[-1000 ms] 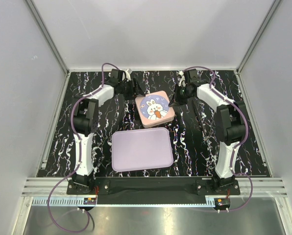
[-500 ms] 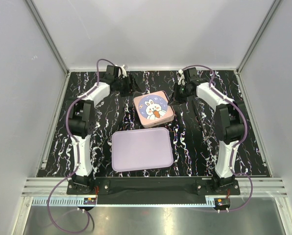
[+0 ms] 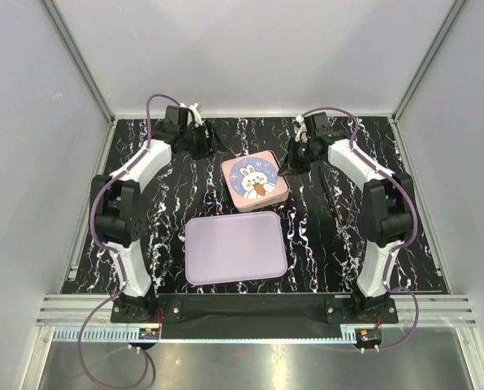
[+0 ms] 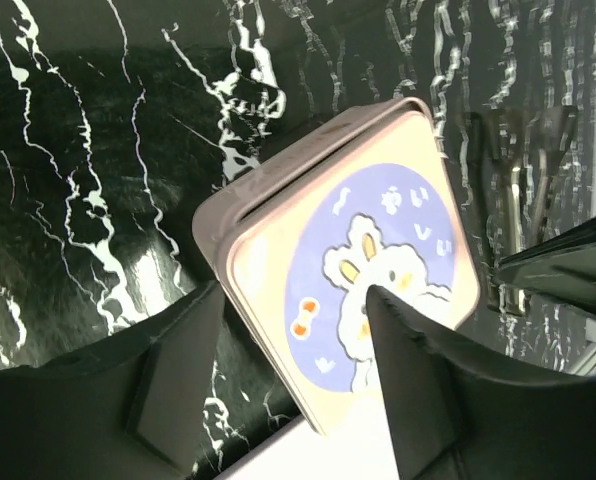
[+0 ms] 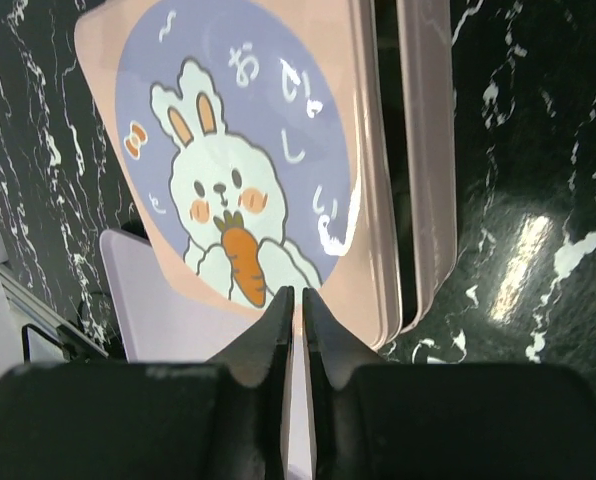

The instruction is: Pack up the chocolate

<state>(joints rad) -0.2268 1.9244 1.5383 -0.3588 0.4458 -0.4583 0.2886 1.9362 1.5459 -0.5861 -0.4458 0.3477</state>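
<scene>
Starting nearest the arm bases, the lavender tray (image 3: 235, 248) lies flat and no chocolate shows on it. None shows in any view, so the pieces are most likely inside the square tin (image 3: 256, 180) just beyond the tray, under its bunny lid (image 5: 238, 150). By that reading, the step in hand is seating the lid.

From the right wrist, a dark gap runs between the lid's edge and a pink rim beside it. The lid may be shifted or not fully down on that side, though the angle makes this hard to judge. The right gripper (image 5: 296, 310) is clenched, tips together and grasping nothing, poised at the lid's right edge. It should press straight down on that edge with its closed tips, lightly, because a sideways push would slide the tin across the smooth table (image 3: 323, 244).

The left gripper (image 4: 293, 295) hangs near the tin's far-left corner with its fingers spread and empty. It could brace the left wall of the tin while the right gripper presses.

Little stands in the way. The tray's far edge lies just beside the tin's near edge, so a tin that slips toward the bases would bump it. Behind the tin there is only marbled table up to the white back wall (image 3: 250, 57).
</scene>
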